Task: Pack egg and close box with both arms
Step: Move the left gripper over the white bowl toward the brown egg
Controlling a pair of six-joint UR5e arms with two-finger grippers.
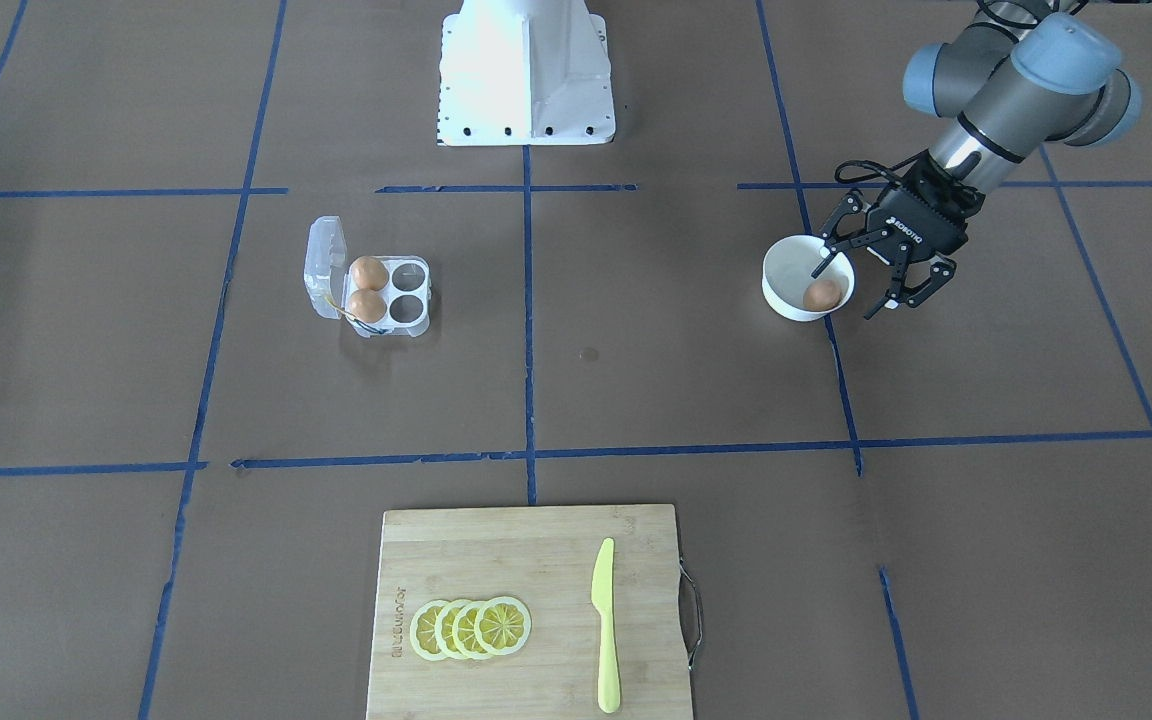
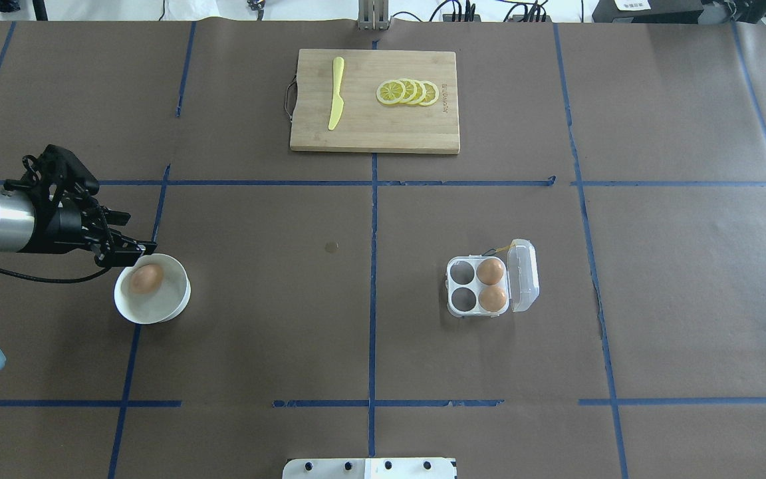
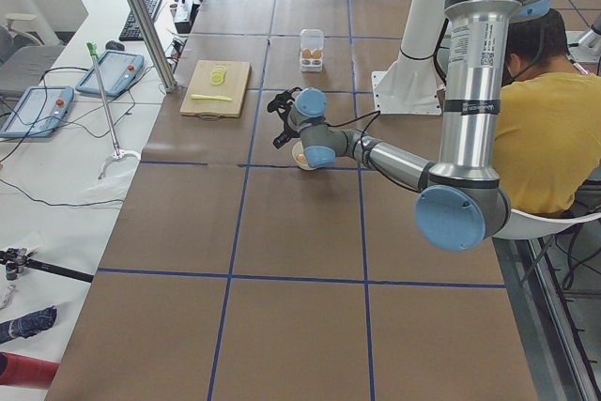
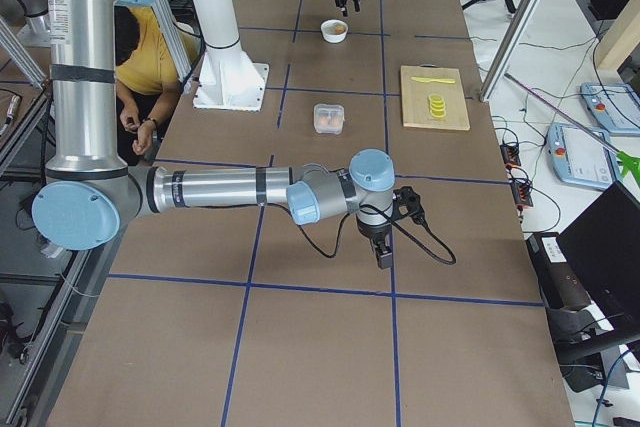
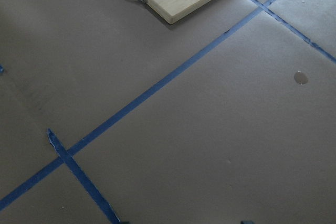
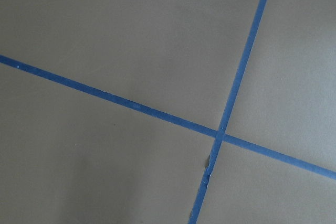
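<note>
Nearest the robot, the egg (image 2: 147,279) lies unpacked in the white bowl (image 2: 157,318). The left gripper (image 1: 848,292) hovers tilted at the bowl's rim, jaws spread and empty, both fingers outside. Across the tabletop (image 2: 290,319), the box (image 2: 524,276) stands open with two eggs (image 2: 491,271) and two empty cells. The right gripper (image 4: 385,252) hangs well apart; its jaws stand wide open.

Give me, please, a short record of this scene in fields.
left gripper: open, at the white bowl's rim, holding nothing
right gripper: hangs apart from the box; wide open
egg to pack: lying in the white bowl
box: lid open, two eggs in, two cells empty
elsewhere: cutting board with lemon slices and yellow knife
</note>
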